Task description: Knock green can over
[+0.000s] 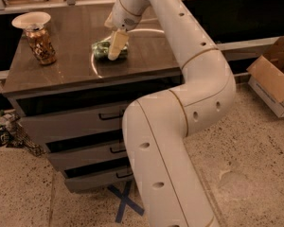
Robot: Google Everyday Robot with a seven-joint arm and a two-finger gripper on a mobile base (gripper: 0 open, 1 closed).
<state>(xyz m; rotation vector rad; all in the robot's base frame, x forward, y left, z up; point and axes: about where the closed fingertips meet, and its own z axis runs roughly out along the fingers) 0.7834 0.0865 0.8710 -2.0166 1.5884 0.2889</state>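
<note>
The green can (102, 49) lies on its side on the dark countertop (66, 67), inside a pale ring of reflected light. My gripper (116, 45) hangs from the white arm (180, 79) and points down. It is right at the can's right end and partly covers it. I cannot tell whether it touches the can.
A brown-orange patterned can (39, 45) stands upright at the counter's left, with a white bowl (31, 19) right behind its top. Drawers (75, 122) are below the counter. A cardboard box (274, 77) sits on the floor at the right. Blue tape (125, 202) marks the floor.
</note>
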